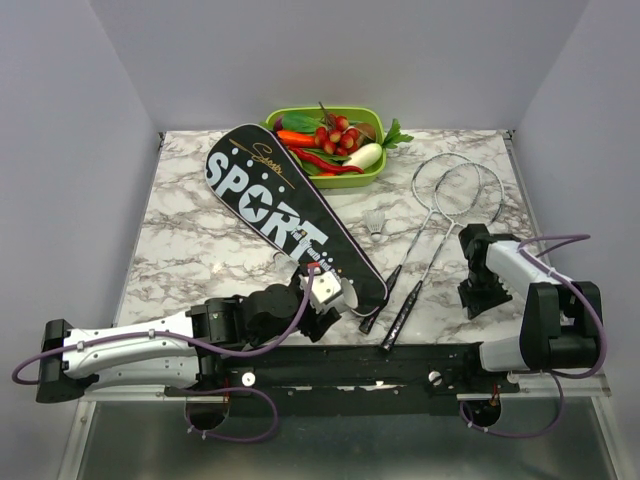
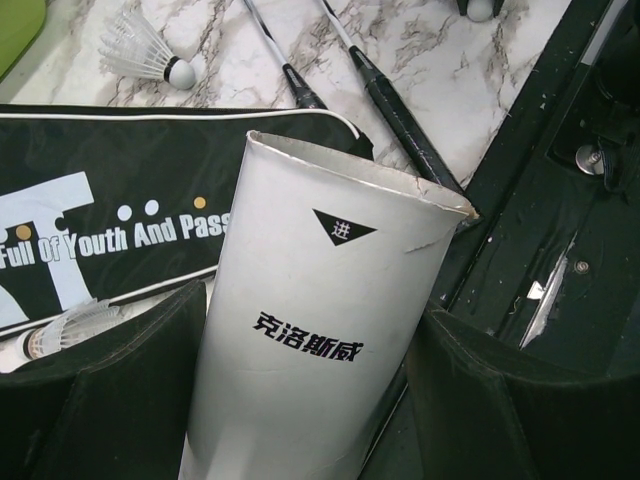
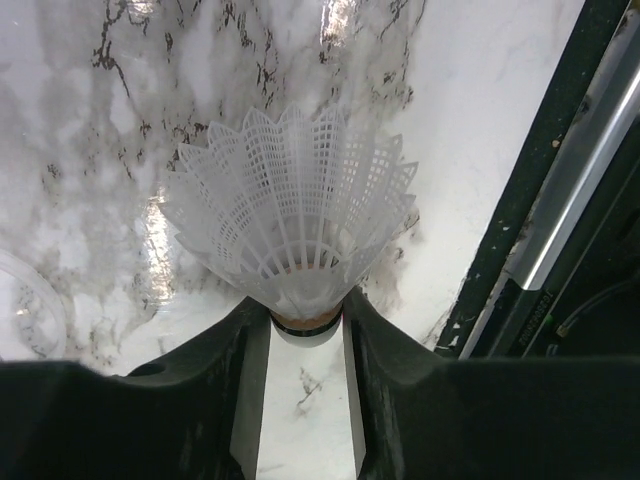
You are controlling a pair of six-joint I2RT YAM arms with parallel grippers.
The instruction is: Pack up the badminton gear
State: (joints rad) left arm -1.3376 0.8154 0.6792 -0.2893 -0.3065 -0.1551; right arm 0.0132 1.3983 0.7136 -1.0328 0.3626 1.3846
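Between the fingers of the left gripper, at the near middle of the table, a white cardboard tube is pinched from both sides. Its open, slightly torn rim points away from the wrist. Black print on the tube shows a small triangle holding the character "进" and, lower down, "克洛斯威". Just behind the tube lies the long black bag. Its white lettering reads "Full Of Youth And Pass" before the tube cuts the line off. From above, the bag also carries a big white "SPORT" with a star in the O, and a gold script line too small to read. The bag lies diagonally, its wide end near the green tray of toy vegetables at the far edge and its narrow end beside the left gripper. A second shuttlecock lies just beside the bag's near edge, by the left finger. A third shuttlecock rests on the marble between the bag and the two rackets. Their silver heads overlap toward the far right, and their black handles reach the near edge just beside the bag's narrow end. At the near right, the right gripper has its fingers closed on the cork of a mesh shuttlecock, whose white skirt fans away from the wrist over the marble.
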